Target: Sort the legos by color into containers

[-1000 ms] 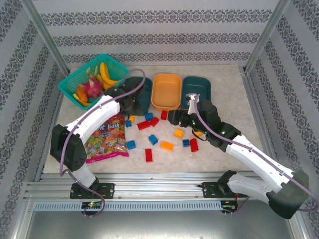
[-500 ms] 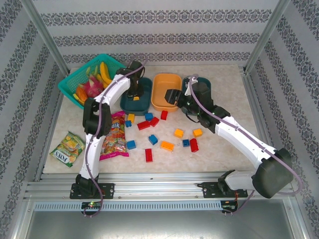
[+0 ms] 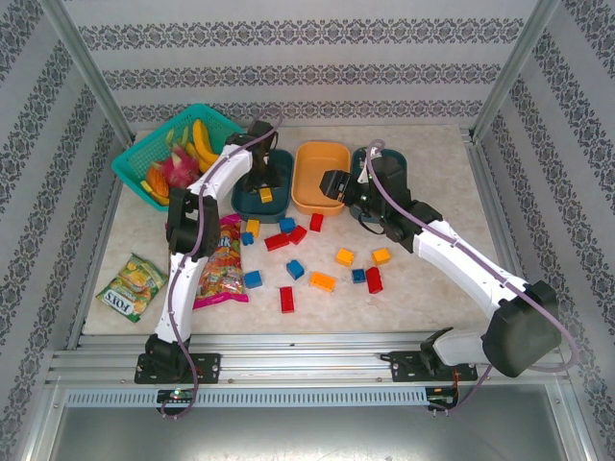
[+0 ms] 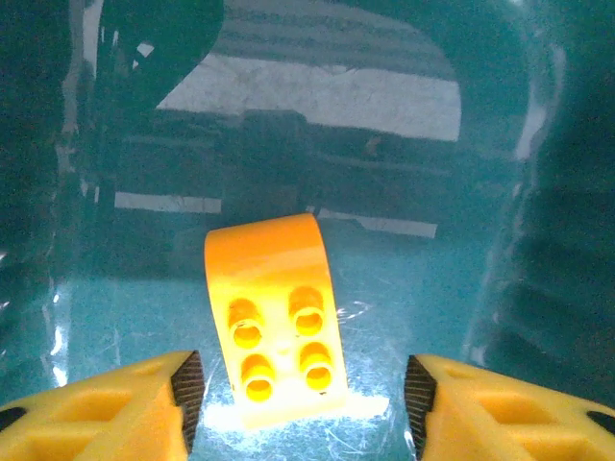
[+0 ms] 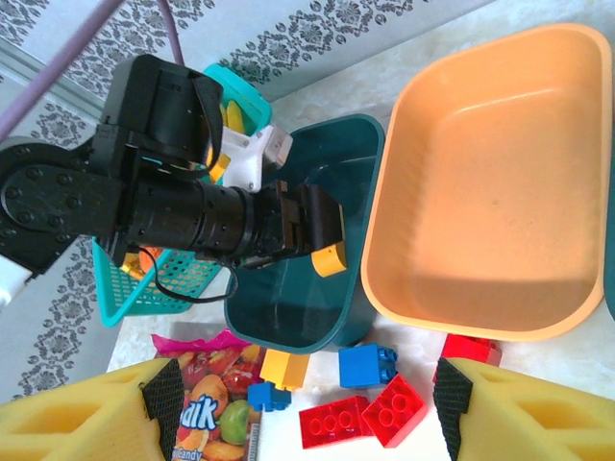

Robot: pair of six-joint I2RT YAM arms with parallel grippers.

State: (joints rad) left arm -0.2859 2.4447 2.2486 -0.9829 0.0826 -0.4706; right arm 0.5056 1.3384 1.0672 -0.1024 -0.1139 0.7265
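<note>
My left gripper (image 4: 303,394) (image 3: 260,180) hangs low inside the left teal container (image 3: 240,203), jaws open. An orange-yellow lego (image 4: 274,317) (image 3: 266,195) lies on that tray's floor between the fingers, touching neither. My right gripper (image 5: 307,403) (image 3: 332,186) hovers open and empty by the orange container (image 5: 480,182) (image 3: 309,163), which holds no bricks. Below it lie red legos (image 5: 370,411), a blue lego (image 5: 365,365) and an orange-yellow one (image 5: 285,368). Several more legos are scattered mid-table, among them a red one (image 3: 286,299). The second teal container (image 3: 394,161) stands to the right.
A turquoise mesh basket of toy fruit (image 3: 173,154) stands at the back left. Two candy bags (image 3: 219,264) (image 3: 130,285) lie left of the bricks. Metal frame posts (image 3: 91,72) rise at the table's corners. The left arm (image 5: 144,211) crosses the left teal tray.
The left arm swung from the bricks to the left teal tray, opened its jaws and let the orange-yellow lego drop inside. The right gripper moved toward the orange tray.
</note>
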